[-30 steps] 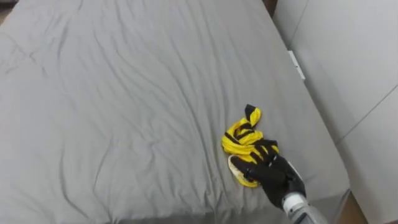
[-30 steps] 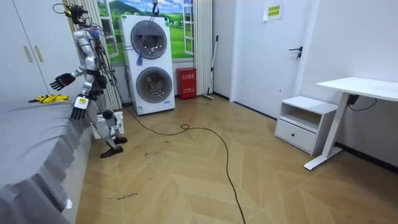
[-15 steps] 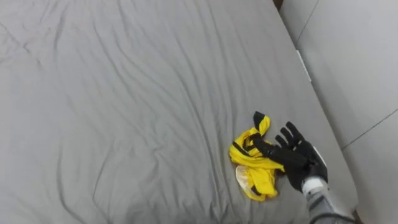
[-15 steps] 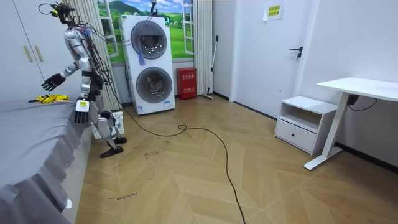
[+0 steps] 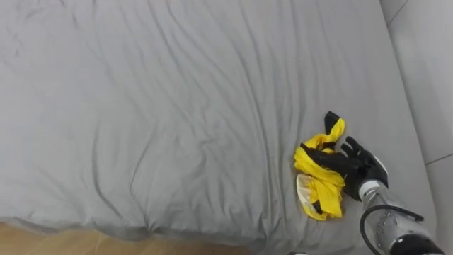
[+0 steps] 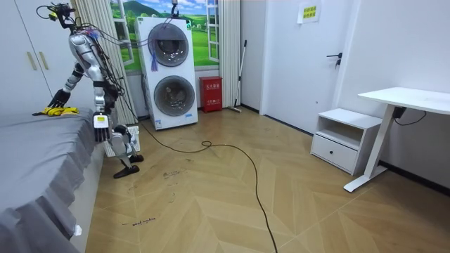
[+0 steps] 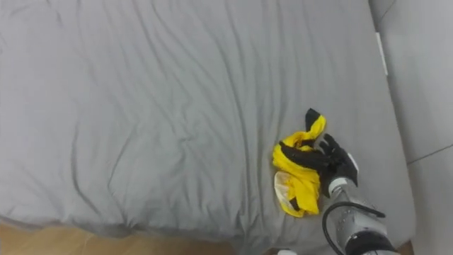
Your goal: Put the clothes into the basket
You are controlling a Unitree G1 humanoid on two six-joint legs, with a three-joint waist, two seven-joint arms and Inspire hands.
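Left eye view: the right hand, which half a second ago hovered spread just beside the yellow-and-black cloth, now lies on the cloth's right edge, near the right side of the bed. I cannot tell whether it grips yet. Room view: that arm has come down to the bed, and the left hand hangs idle. The pick-up seems to be starting; the carry to the basket remains.

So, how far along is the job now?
Done: nothing yet; the garment lies crumpled on the bed, near its edge. In hand: the right hand is on the garment, though I cannot tell if it grips. The left hand hangs at the robot's side. Left: lift the garment and carry it to the basket.
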